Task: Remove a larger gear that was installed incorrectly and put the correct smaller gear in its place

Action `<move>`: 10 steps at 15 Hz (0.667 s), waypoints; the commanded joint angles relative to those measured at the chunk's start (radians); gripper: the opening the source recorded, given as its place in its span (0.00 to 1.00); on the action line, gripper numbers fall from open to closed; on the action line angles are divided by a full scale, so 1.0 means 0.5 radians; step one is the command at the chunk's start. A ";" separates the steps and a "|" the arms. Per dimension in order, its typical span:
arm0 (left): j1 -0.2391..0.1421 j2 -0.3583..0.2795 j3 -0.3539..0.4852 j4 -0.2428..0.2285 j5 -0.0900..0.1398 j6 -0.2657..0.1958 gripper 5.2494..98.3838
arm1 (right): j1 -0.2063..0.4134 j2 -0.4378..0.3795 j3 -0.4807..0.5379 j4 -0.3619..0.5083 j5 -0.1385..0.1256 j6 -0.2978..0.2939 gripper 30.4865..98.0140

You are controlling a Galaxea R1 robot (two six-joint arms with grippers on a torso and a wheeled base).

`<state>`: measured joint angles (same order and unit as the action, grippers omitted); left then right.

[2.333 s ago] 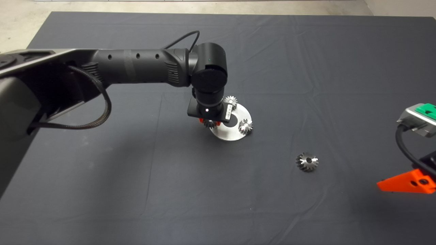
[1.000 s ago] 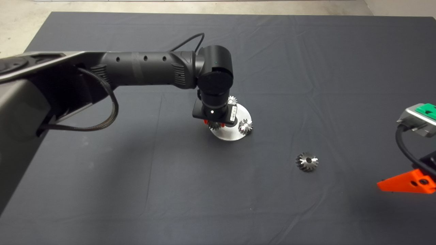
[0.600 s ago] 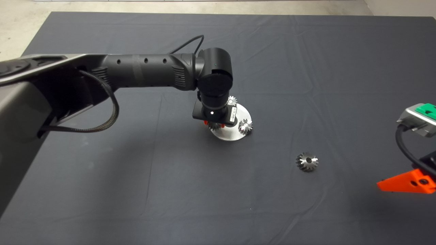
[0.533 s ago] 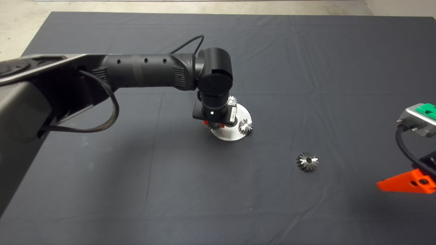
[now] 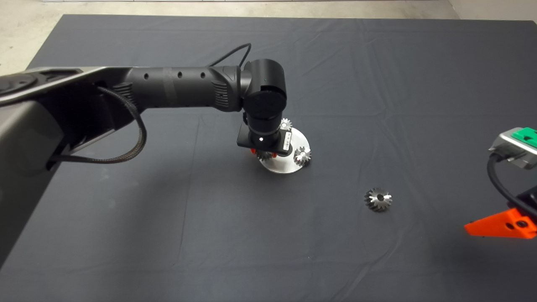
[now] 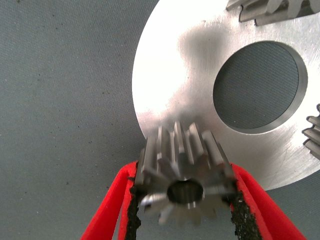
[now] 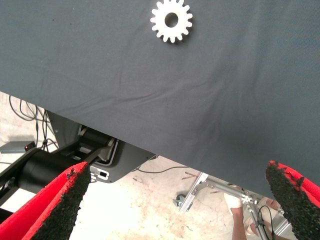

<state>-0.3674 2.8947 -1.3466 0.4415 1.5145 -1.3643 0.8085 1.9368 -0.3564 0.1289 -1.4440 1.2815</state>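
My left gripper [image 5: 263, 153] is shut on the smaller gear [image 6: 184, 172], a bright silver spur gear with straight teeth and a round centre hole. It holds the gear over the near-left rim of the round silver plate [image 5: 282, 167]. The plate's big centre hole [image 6: 260, 85] lies just beyond the gear. The larger gear [image 5: 378, 199], bright silver with flaring teeth, lies flat on the mat to the right of the plate. It also shows in the right wrist view [image 7: 171, 20]. My right gripper [image 5: 501, 226] is open and parked at the lower right edge.
Two other small silver gears sit on the plate, one at its far edge [image 5: 285, 124] and one at its right edge [image 5: 302, 156]. The dark mat [image 5: 168, 230] is wrinkled. Floor, cables and a stand show past the mat's edge in the right wrist view.
Over the first second my left arm moved a little right with the gear, onto the plate's rim. In the last half second nothing has moved.
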 commanded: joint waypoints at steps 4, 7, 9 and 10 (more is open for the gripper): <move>-0.034 -0.036 0.118 -0.014 0.113 -0.008 0.38 | 0.024 0.000 0.008 0.061 -0.002 0.011 0.92; -0.437 -0.235 0.408 -0.325 0.107 -0.017 0.44 | 0.024 -0.006 0.011 0.061 0.001 0.011 0.92; -0.483 -0.448 0.657 -0.403 0.100 -0.082 0.46 | 0.024 -0.003 0.011 0.061 -0.001 0.011 0.92; -0.483 -0.559 0.880 -0.404 0.103 -0.159 0.47 | 0.024 -0.003 0.011 0.061 0.001 0.011 0.92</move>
<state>-0.4954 2.7907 -1.1867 0.3455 1.5183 -1.3726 0.8085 1.9364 -0.3564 0.1289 -1.4436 1.2815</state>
